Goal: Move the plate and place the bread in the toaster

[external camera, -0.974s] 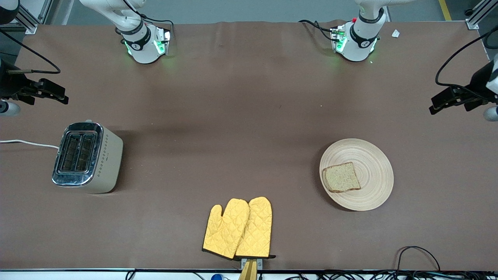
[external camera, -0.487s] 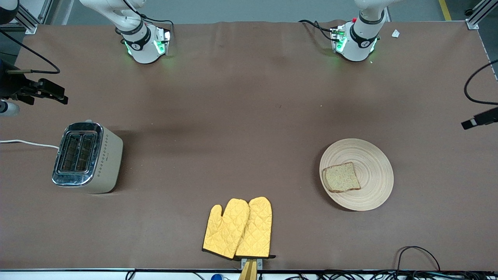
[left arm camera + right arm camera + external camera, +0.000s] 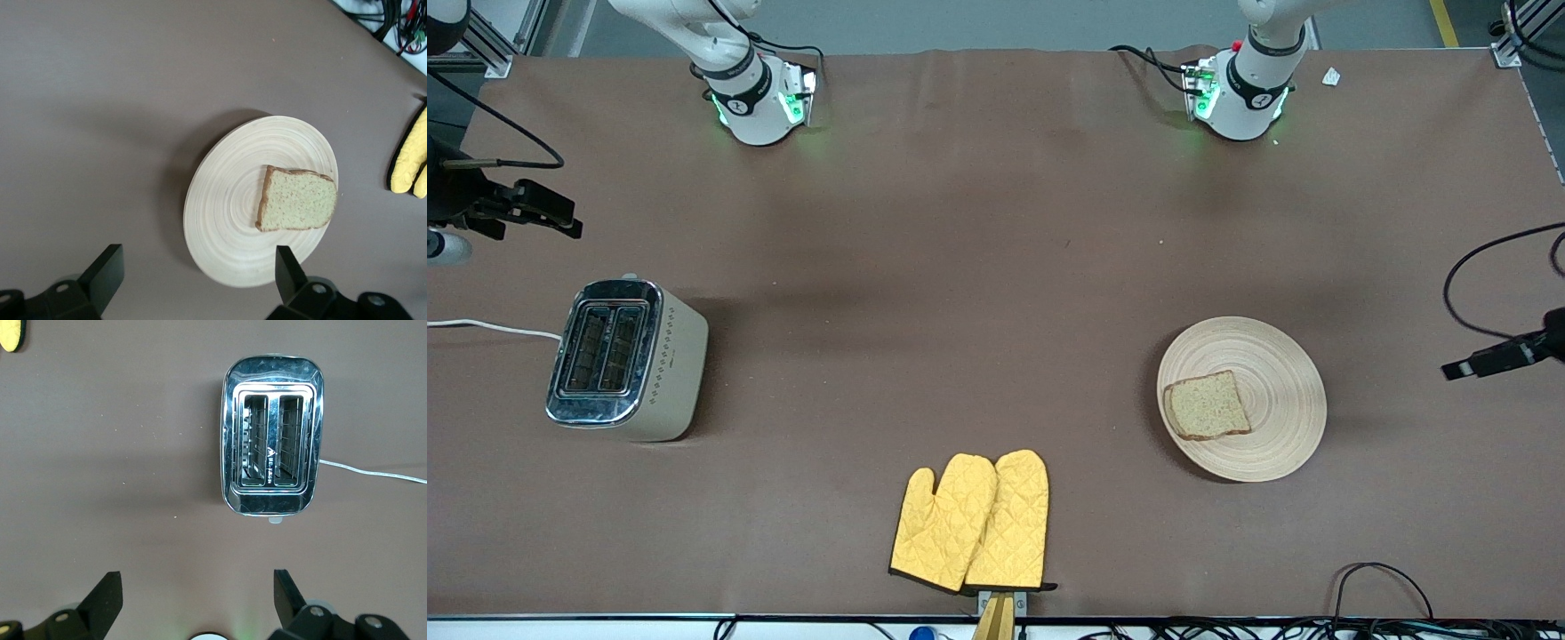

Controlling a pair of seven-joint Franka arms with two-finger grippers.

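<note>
We see the bread [image 3: 1207, 405] lying flat on the plate [image 3: 1280, 356], toward its nine o'clock edge. The toaster [image 3: 624, 360] stands with both slots empty. The left gripper [image 3: 197, 273] hangs open beside the plate; the right gripper [image 3: 193, 597] waits open near the toaster.

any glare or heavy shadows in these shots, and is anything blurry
Front view: soft even light, a faint shadow beside the toaster, green glow at the arm bases, nothing blurred. Right wrist view: the toaster's chrome top mirrors its surroundings in wavy streaks, slots stay readable. Left wrist view: a soft dark shadow edges the plate; the bread is sharp.
</note>
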